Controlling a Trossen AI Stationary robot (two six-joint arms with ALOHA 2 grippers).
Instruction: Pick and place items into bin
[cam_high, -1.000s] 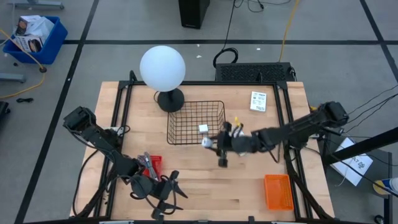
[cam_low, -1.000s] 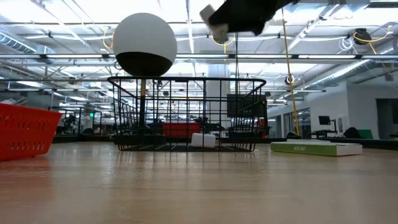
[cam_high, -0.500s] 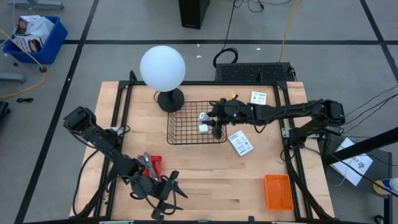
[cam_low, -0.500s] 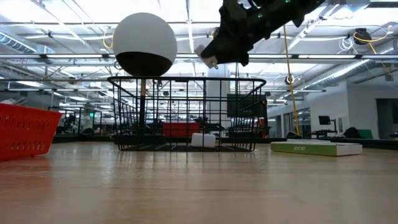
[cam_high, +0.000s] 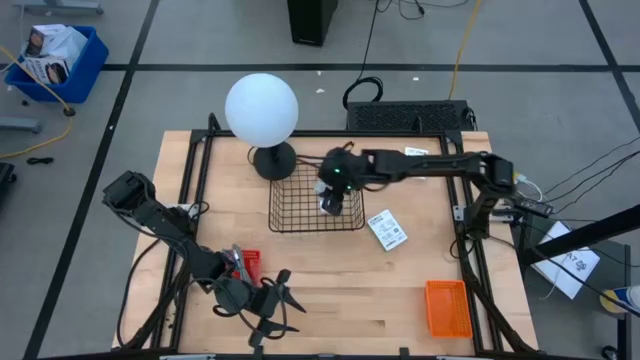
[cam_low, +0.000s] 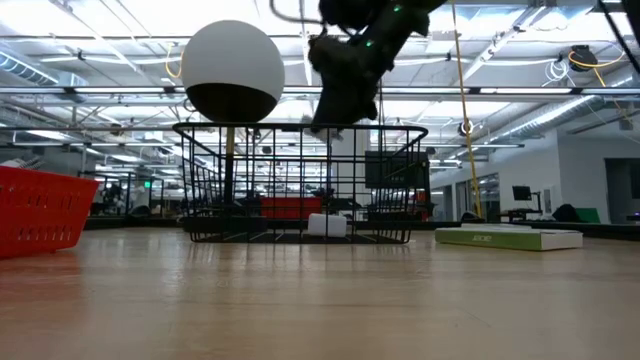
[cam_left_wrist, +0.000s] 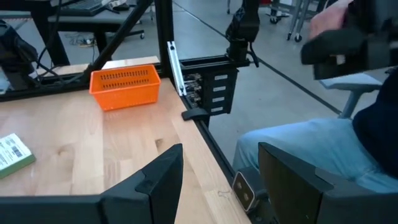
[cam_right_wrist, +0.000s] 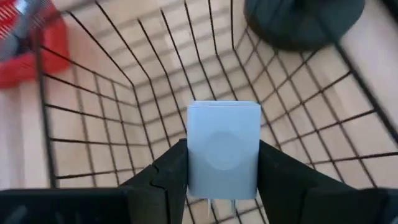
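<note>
My right gripper hangs over the black wire bin, pointing steeply down, and is shut on a small white block. A second white block lies on the bin's floor, also seen in the low view. A flat white printed packet lies on the table to the bin's right. Another packet shows at the far right, partly under the arm. My left gripper waits open near the table's front edge, with nothing between its fingers. My right gripper pinches the white block by two opposite sides between its two fingers. The fingers come from above, slanting down from the table's right. The block is lifted clear, above the bin's floor, with one broad face toward the wrist camera.
A white globe lamp stands at the bin's far left corner. A red tray holding a grey tool sits by the left arm. An orange bin stands at the near right. A seated person is beyond the table's edge.
My right gripper has carried the white block from the bin's near right corner toward the far edge and a little left, so that it now hangs over the bin. It has tipped to point more steeply down. The block stays held.
</note>
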